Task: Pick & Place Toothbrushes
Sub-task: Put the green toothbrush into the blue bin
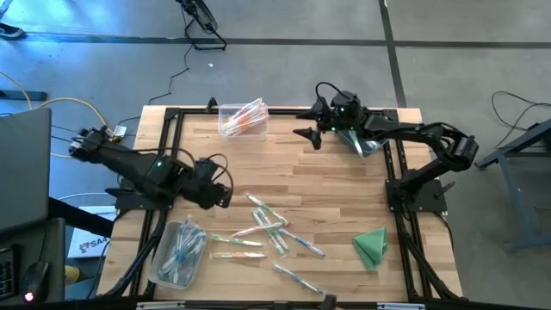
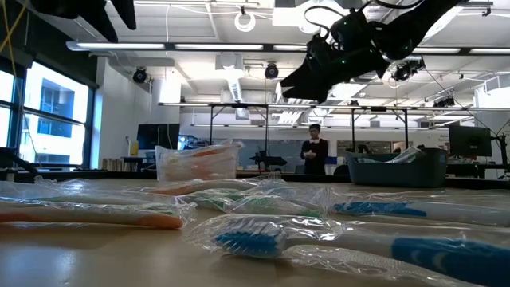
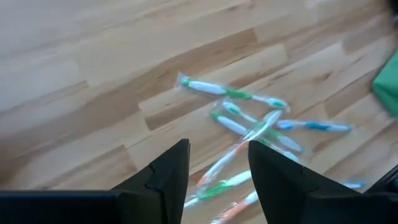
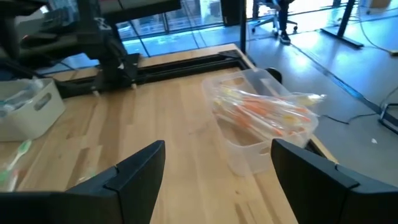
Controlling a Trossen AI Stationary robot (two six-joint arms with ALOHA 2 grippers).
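Blurred toothbrushes (image 3: 249, 121) beyond the left end effector (image 3: 217, 171), lowest ones cut off by the edge. Green cloth (image 3: 388, 87) cropped at the side. Distant person (image 2: 315, 151) too small to make out.

A folded green cloth (image 1: 372, 246) lies on the wooden desk (image 1: 344, 185) near its front right corner. A grey bin (image 2: 396, 168) stands at the desk's right edge. In the room beyond the desk's far edge, a person (image 2: 315, 151) stands among workstations.
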